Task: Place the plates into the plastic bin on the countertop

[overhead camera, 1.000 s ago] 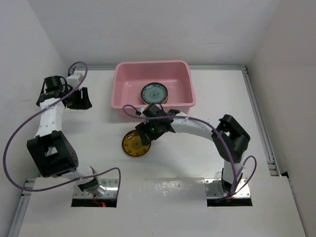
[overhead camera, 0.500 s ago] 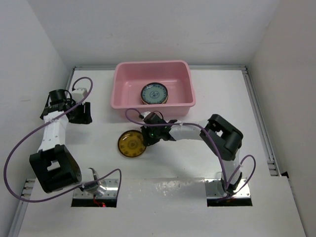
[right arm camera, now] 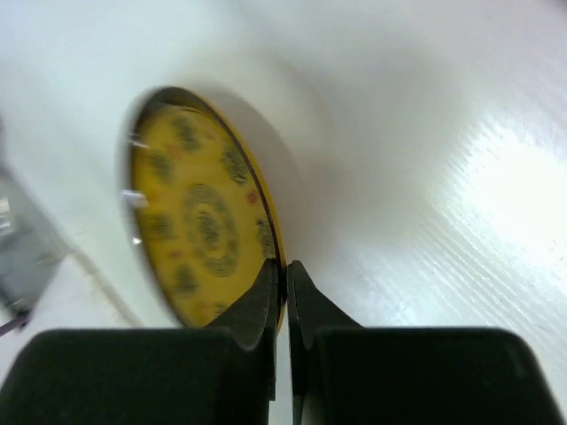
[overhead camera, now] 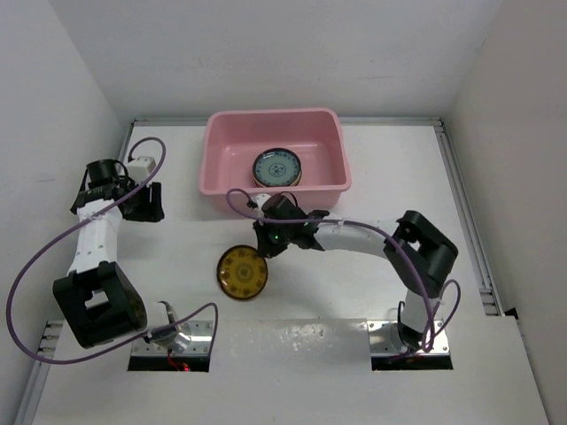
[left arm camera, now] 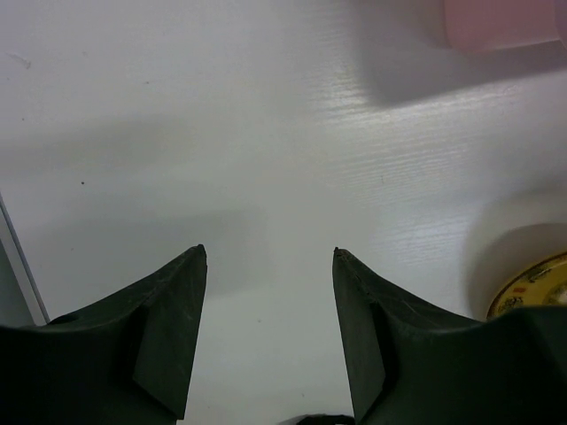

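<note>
Farthest left, well off the bin's left wall, we see the left gripper (left arm camera: 270, 252) over bare white countertop (overhead camera: 496, 195). Its two dark wedge-shaped fingers are spread apart with nothing between them. The countertop is smooth and faintly grained, with a soft sheen.

Next, in front of the plastic bin (overhead camera: 211, 173) and apart from its front wall, is the yellow-brown plate (overhead camera: 243, 273). It is a small round glossy saucer, mustard yellow, with darker medallions ringed around a central roundel and a thin dark rim. The right gripper (right arm camera: 283, 264) meets the side of the plate that faces the bin. Its black fingers are clenched together. In the blurred wrist view the plate's rim runs straight into the narrow slit between them, so we read this as a pinch on the rim. We cannot tell whether the plate rests flat.

The bin is a pink tub of smooth plastic, rectangular, with rounded corners and a rolled rim. On its floor, nearer the front wall, sits a blue-grey plate (overhead camera: 276, 167), round, patterned and dark-rimmed.
</note>
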